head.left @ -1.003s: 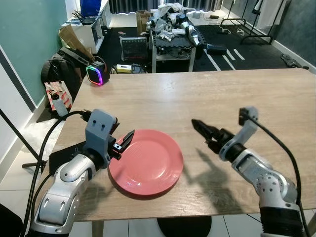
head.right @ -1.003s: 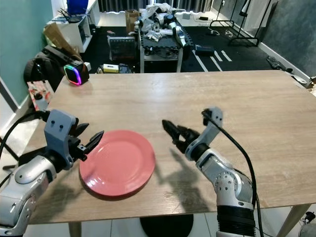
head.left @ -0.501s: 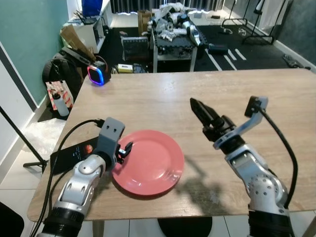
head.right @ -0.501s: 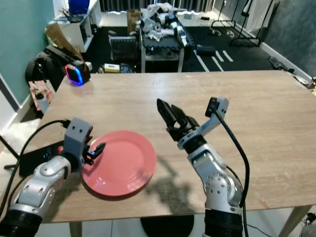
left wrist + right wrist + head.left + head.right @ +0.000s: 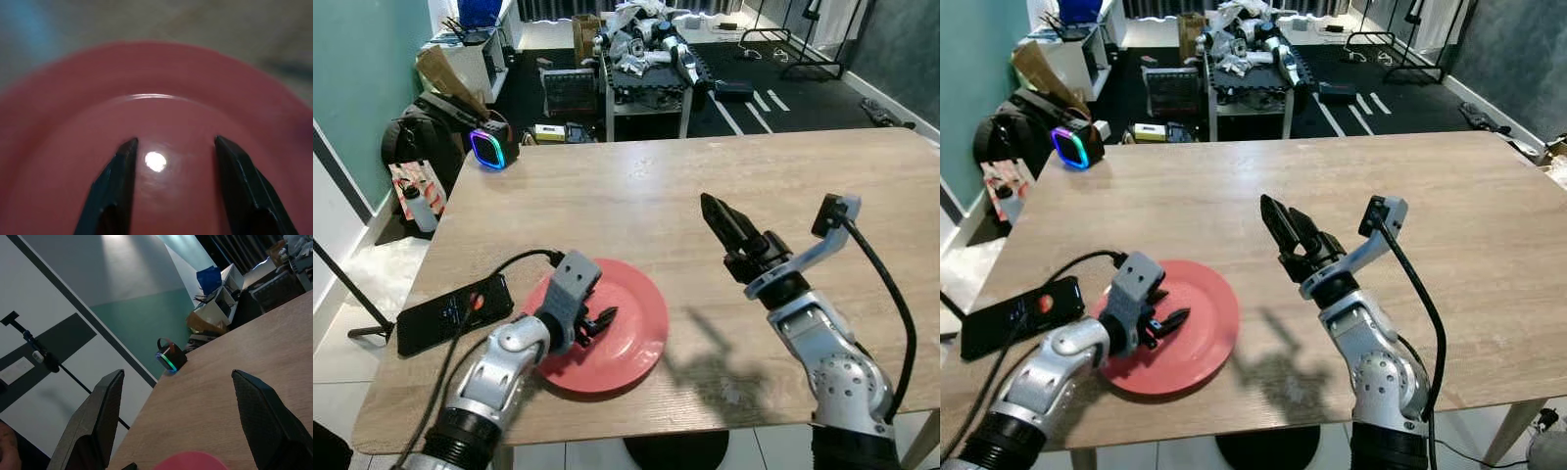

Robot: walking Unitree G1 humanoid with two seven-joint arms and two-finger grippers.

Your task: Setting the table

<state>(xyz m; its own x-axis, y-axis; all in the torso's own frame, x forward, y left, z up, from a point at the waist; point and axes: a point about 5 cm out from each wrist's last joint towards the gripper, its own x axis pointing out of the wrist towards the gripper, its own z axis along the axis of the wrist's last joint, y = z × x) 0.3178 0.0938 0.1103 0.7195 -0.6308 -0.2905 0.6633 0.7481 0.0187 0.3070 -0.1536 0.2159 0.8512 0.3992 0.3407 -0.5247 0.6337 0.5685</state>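
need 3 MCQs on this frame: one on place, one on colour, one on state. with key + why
1. Where is the left hand?
A. Over the plate
B. Beside the speaker
C. Off the table's far edge

2. What colour is the plate?
A. White
B. Red
C. Blue

3. How are the right hand's fingers?
A. Shut on a fork
B. Shut on the plate
C. Open, holding nothing

Key:
1 A: the left wrist view has its two black fingers spread above the plate's red surface.
2 B: it reads red in both eye views and the wrist view.
3 C: the right wrist view shows its fingers wide apart with only table and room between them, raised above the wood.
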